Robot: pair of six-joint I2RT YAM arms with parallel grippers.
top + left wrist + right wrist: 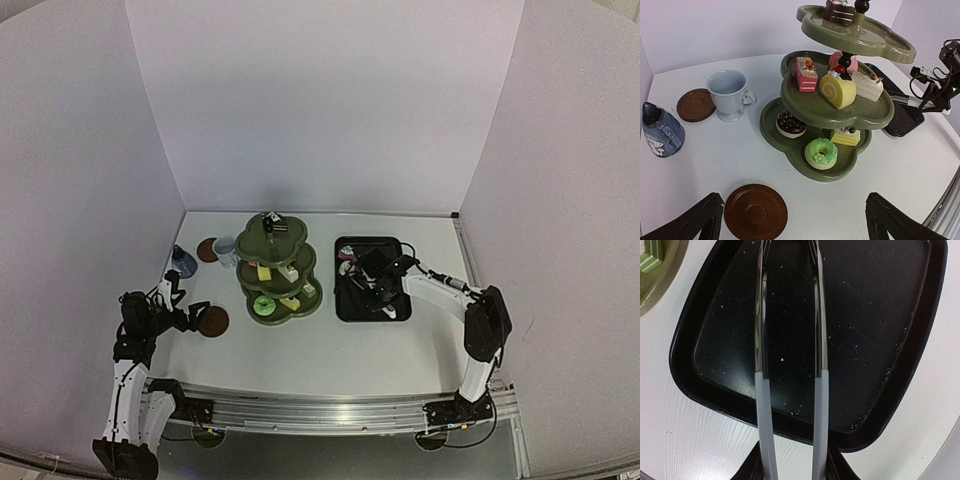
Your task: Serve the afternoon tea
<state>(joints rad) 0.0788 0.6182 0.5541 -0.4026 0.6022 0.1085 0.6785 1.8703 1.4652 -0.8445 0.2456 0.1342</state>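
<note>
The olive-green three-tier stand point(278, 268) stands mid-table and carries small cakes. In the left wrist view its tiers point(867, 112) hold a pink cake point(806, 74), a yellow roll point(837, 91), a white slice point(867, 86), a chocolate donut point(791, 123), a green donut point(821, 153) and a chocolate cake point(840, 11) on top. The white mug point(729, 94), blue-grey pot point(660, 129) and one brown coaster point(696, 104) sit at the far left. My left gripper point(794, 200) is open above the table, with the second coaster point(755, 211) lying between its fingers. My right gripper point(792, 470) is shut on the thin metal tongs point(761, 330) over the black tray point(880, 365).
The black tray point(400, 310) lies right of the stand, with a small pink-and-white item point(346, 256) at its far left corner. White walls close in the back and both sides. The metal rail point(320, 410) runs along the near edge.
</note>
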